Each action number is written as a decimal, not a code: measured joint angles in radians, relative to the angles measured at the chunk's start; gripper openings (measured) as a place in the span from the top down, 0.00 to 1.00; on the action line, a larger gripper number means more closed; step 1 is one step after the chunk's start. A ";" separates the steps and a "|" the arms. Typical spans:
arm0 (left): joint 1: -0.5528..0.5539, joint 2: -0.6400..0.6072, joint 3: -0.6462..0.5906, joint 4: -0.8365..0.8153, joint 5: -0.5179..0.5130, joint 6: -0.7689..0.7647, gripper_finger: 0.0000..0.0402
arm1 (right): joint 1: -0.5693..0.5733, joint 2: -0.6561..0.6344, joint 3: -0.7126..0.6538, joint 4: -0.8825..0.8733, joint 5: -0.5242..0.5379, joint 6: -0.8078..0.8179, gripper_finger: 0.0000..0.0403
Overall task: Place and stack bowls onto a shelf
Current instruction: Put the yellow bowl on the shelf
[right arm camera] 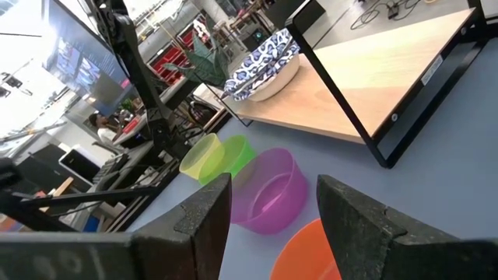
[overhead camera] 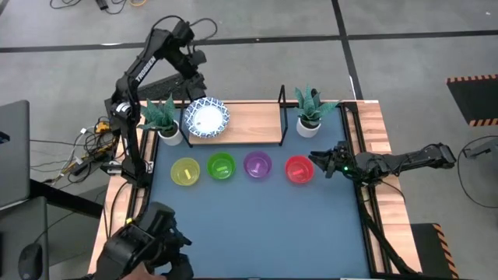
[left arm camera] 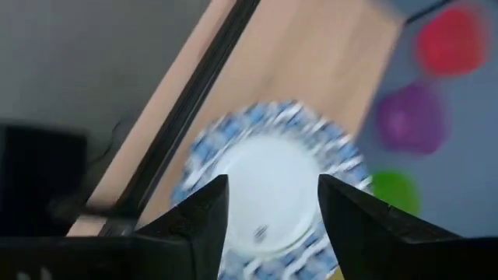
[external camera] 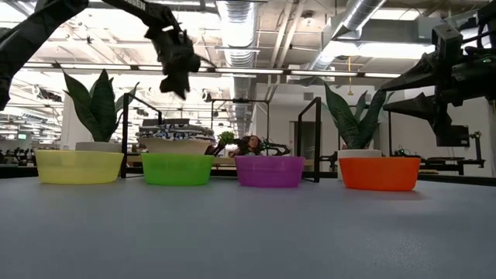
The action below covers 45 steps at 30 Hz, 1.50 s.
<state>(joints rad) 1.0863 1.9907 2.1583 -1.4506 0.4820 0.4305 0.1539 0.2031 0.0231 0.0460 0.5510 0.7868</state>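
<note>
White bowls with blue-patterned rims (overhead camera: pixel 207 117) sit stacked on the left end of the light-wood shelf (overhead camera: pixel 253 124); their count does not show. My left gripper (overhead camera: pixel 194 78) hangs open above them, touching nothing; its wrist view looks down on the top bowl (left arm camera: pixel 268 183) between the fingers (left arm camera: pixel 272 187). Yellow (overhead camera: pixel 186 172), green (overhead camera: pixel 221 167), purple (overhead camera: pixel 257 165) and red (overhead camera: pixel 298 169) plastic bowls stand in a row on the blue tabletop in front of the shelf. My right gripper (overhead camera: pixel 317 162) is open just right of the red bowl (right arm camera: pixel 311 249), clear of it (right arm camera: pixel 274 187).
Two plants in white pots stand at the shelf's ends, left (overhead camera: pixel 163 124) and right (overhead camera: pixel 310 117). The shelf's black frame posts (overhead camera: pixel 282 97) rise at its sides. Bare blue tabletop (overhead camera: pixel 264 225) lies nearer than the bowl row. A laptop (overhead camera: pixel 12 155) sits off the table's left.
</note>
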 joint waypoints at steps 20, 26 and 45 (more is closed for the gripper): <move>-0.270 -0.059 0.183 0.160 0.376 -0.175 0.56 | -0.034 0.009 0.081 0.073 0.005 -0.115 0.47; -0.401 -0.084 0.184 0.223 0.375 -0.239 0.56 | -0.088 0.096 0.243 -0.067 0.005 -0.228 0.47; -0.790 -0.109 0.096 0.151 -0.027 -0.335 0.56 | -0.225 0.476 0.524 -0.532 -0.050 -0.094 0.47</move>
<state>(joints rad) 0.2962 1.8822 2.2544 -1.2995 0.4551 0.0950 -0.0714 0.6787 0.5472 -0.4864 0.5013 0.6932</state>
